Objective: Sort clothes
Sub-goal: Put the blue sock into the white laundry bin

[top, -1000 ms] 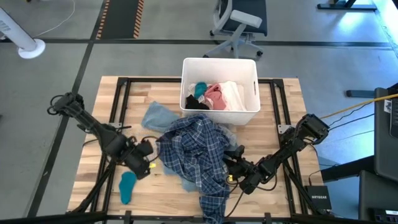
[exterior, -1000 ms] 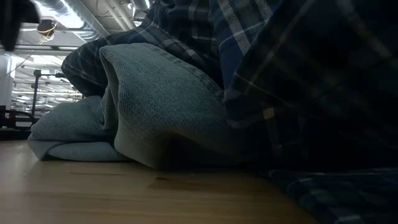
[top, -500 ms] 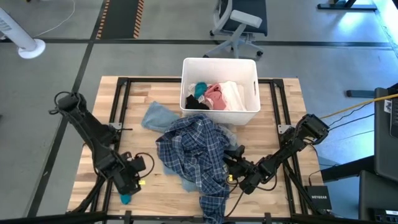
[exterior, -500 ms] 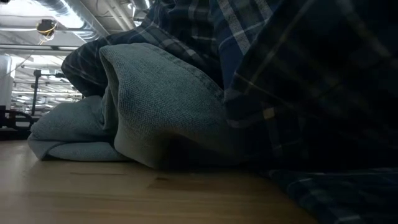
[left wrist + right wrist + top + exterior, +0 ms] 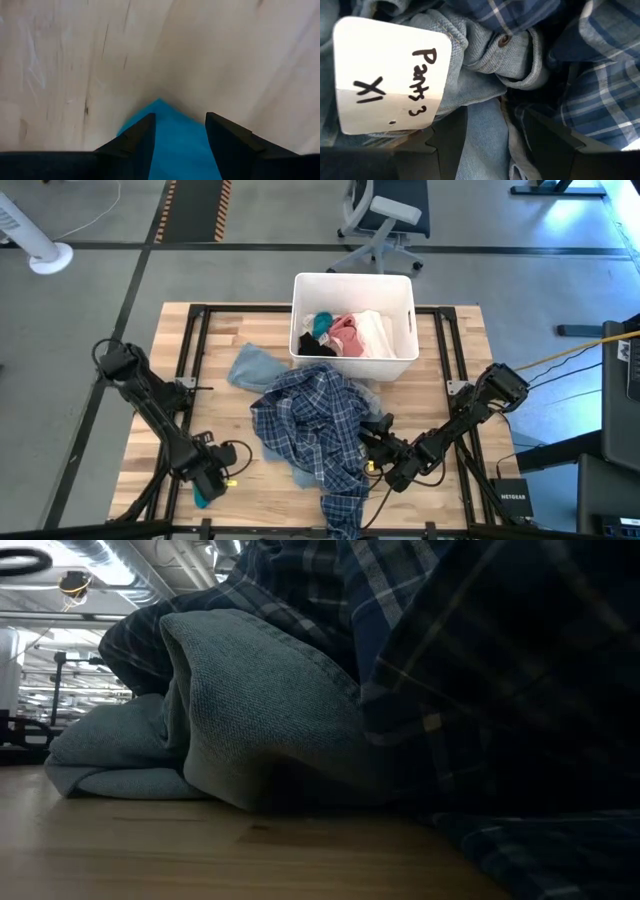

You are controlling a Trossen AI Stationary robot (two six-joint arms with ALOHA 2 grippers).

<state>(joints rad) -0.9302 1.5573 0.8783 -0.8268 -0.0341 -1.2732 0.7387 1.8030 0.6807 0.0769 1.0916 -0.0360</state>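
The white bin (image 5: 353, 326) holds teal, pink, white and black clothes (image 5: 343, 334).

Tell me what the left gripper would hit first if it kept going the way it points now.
Most likely the teal garment. The left gripper points down at the wooden table with its fingers open on either side of the teal fabric. How much gap remains is unclear, but the cloth comes before the wood.
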